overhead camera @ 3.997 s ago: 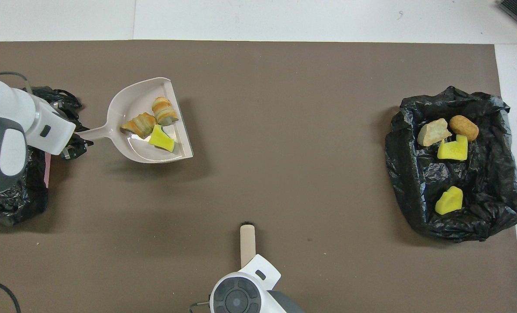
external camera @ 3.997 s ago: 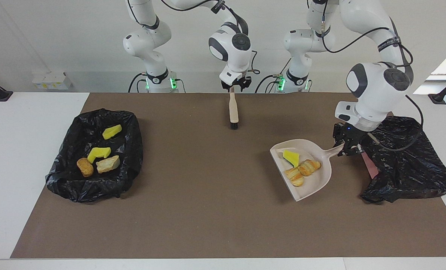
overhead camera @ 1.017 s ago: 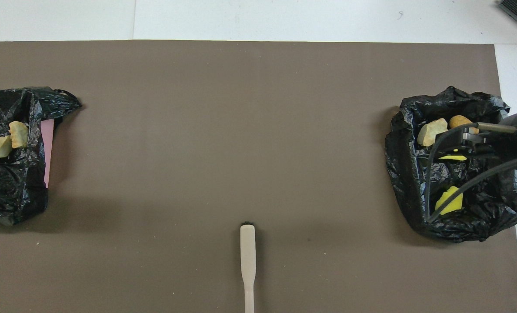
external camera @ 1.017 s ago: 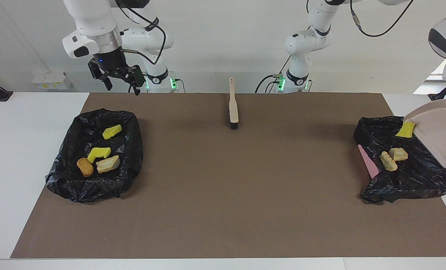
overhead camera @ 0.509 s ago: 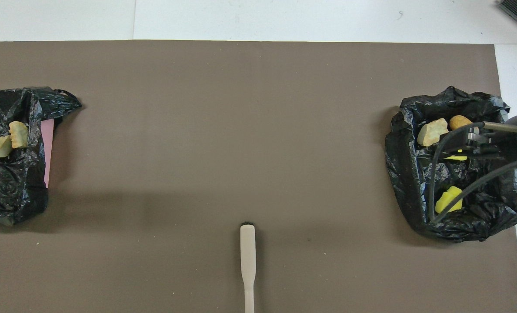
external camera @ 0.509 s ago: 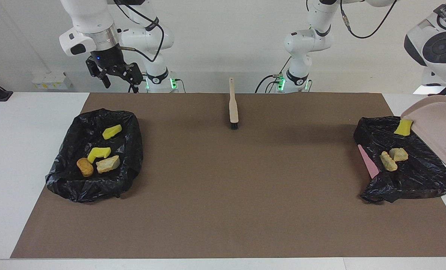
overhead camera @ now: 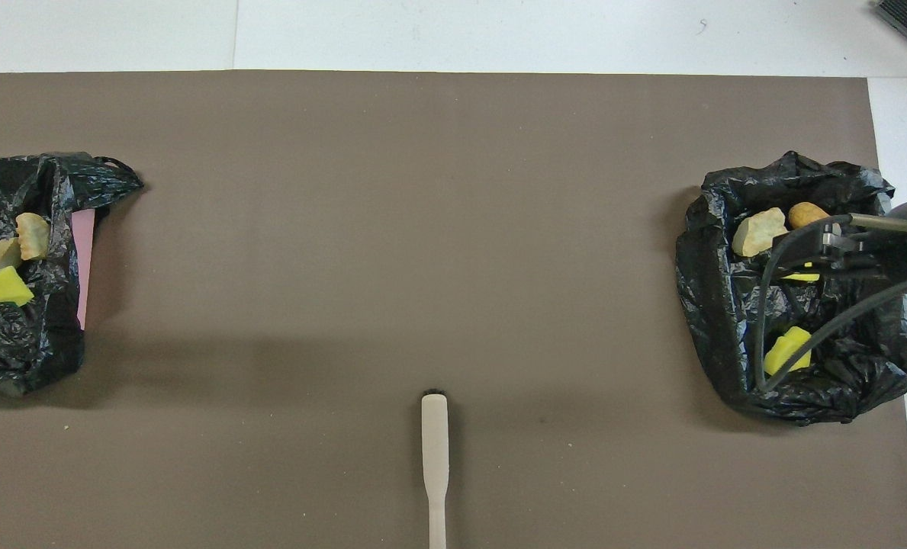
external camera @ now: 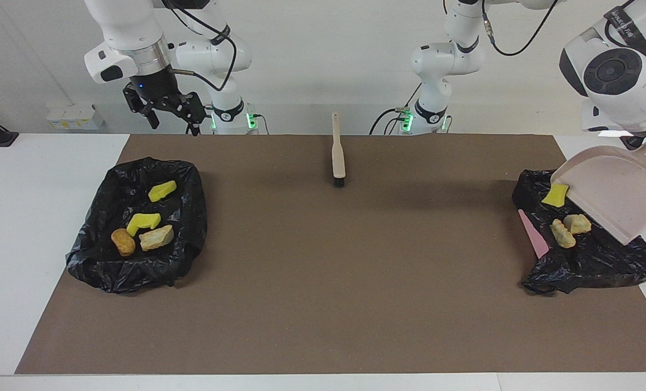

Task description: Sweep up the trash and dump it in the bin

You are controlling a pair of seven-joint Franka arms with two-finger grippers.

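dustpan (external camera: 610, 195) is held tipped over the black bag bin (external camera: 600, 260) at the left arm's end, left gripper's jaws clamped on its handle, mostly out of frame. a yellow sponge bit (external camera: 555, 195) sits at the pan's lip above the bag; two bread chunks (external camera: 570, 228) are already inside. right gripper (external camera: 168, 111) hangs open over the other bag (external camera: 138, 260); brush (external camera: 337, 152) lies on the tabletop.

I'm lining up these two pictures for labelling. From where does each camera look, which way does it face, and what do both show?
Facing view: high across the table, looking at the robots; both arms and bases show, the right gripper up over the bin by the right arm, the left arm tipping the dustpan over the bin by the left arm.
Overhead view: high above the robots' end, looking steeply down; only the right gripper shows.
Shared: both bins, the trash in them, and the brush lying near the robots.
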